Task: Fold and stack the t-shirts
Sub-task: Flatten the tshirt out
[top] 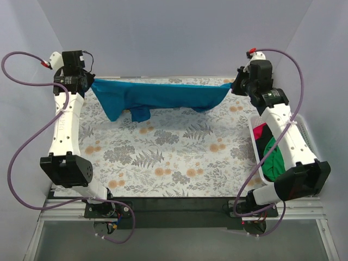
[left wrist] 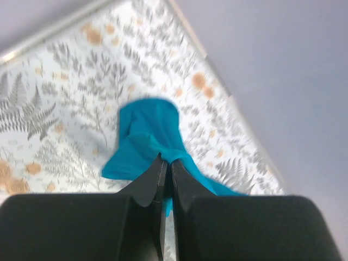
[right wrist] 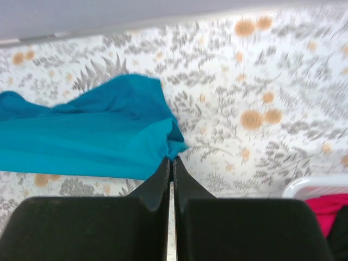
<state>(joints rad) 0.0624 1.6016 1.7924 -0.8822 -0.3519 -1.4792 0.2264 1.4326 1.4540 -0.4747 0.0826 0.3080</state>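
Note:
A teal-blue t-shirt point(top: 157, 97) hangs stretched between my two grippers above the far part of the table. My left gripper point(top: 90, 82) is shut on its left end; the cloth point(left wrist: 149, 138) bunches at the fingertips in the left wrist view. My right gripper point(top: 234, 86) is shut on its right end, with the cloth point(right wrist: 98, 136) spreading left from the tips in the right wrist view. A sleeve droops near the middle. A red-magenta shirt point(top: 260, 132) and a bright green shirt point(top: 274, 159) lie in the basket at the right.
The table has a floral cloth point(top: 163, 157). A white slatted basket point(top: 255, 142) stands at the right edge under my right arm; its rim shows in the right wrist view point(right wrist: 315, 187). Grey walls close in on the back and sides.

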